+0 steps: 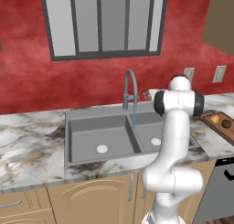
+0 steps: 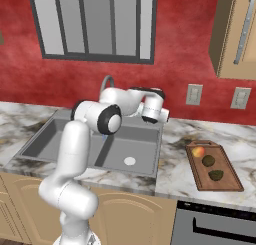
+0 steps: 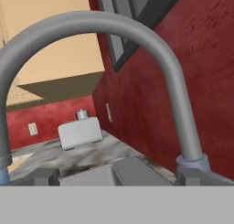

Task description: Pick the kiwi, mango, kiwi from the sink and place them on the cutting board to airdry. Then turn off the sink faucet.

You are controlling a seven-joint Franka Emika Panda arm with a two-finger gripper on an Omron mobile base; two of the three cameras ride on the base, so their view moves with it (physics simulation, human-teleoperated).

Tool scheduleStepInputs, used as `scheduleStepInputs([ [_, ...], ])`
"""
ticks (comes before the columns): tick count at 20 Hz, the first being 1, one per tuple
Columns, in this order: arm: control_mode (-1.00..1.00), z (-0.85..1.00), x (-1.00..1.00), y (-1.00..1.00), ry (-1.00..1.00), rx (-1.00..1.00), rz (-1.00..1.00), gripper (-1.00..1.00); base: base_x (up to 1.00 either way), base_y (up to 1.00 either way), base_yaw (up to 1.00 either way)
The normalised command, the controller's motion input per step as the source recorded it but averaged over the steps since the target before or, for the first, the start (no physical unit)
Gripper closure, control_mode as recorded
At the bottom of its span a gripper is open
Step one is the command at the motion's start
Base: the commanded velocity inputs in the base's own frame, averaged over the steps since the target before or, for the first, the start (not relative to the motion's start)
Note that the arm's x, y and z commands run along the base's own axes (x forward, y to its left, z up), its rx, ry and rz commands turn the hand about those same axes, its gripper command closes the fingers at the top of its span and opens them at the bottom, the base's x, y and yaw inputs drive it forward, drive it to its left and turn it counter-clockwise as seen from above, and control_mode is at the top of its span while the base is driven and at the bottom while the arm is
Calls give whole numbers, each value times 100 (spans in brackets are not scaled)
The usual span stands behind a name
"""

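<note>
On the right counter lies the cutting board [image 2: 226, 181] [image 1: 228, 132], carrying the orange mango [image 2: 198, 151] [image 1: 215, 119] and two dull kiwis [image 2: 208, 160] [image 2: 216, 175]; one kiwi [image 1: 226, 123] also shows in the left base view. The grey double sink [image 1: 82, 127] [image 2: 142, 134] holds no fruit that I can see. A blue stream of water [image 1: 134, 117] runs from the gooseneck sink faucet [image 1: 130, 83] [image 3: 151, 45]. My gripper [image 3: 118, 176] is open and holds nothing, close to the right of the faucet's arch at about its height, looking through it.
A white boxy appliance [image 3: 80, 132] stands on the counter beyond the faucet. The red wall with a window [image 1: 103, 22] runs right behind the faucet. Wall outlets [image 2: 194, 94] and an upper cabinet [image 2: 240, 34] are to the right, above the board.
</note>
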Motion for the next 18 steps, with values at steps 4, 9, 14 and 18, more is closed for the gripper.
scheduleStepInputs([
  [4,-100,-13,18,-15,4,0,0,-100,0,0,0],
  [9,-100,-7,23,-13,3,0,0,-100,0,0,0],
  [14,-100,0,39,-2,1,1,0,-100,0,0,0],
  [18,-100,-2,39,0,1,1,0,-100,0,0,0],
])
